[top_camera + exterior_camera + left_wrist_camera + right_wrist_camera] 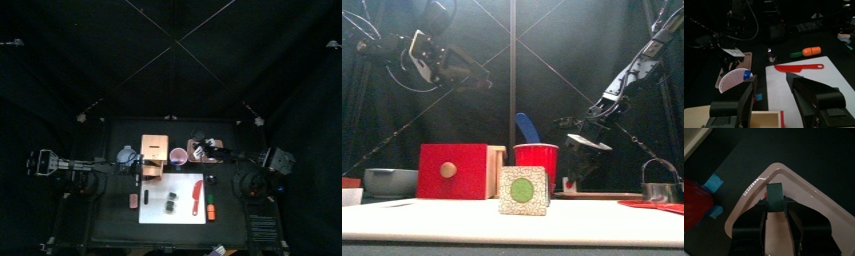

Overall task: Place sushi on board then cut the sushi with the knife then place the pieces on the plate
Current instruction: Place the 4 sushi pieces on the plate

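Right pincer (775, 206) releases sushi piece (774, 193) over plate (814, 193).

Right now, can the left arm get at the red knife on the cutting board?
Probably yes. The left tool is open and empty, the red toy knife lies flat on the white cutting board with nothing over it, and the right tool is away at the pink tray, releasing a sushi piece.
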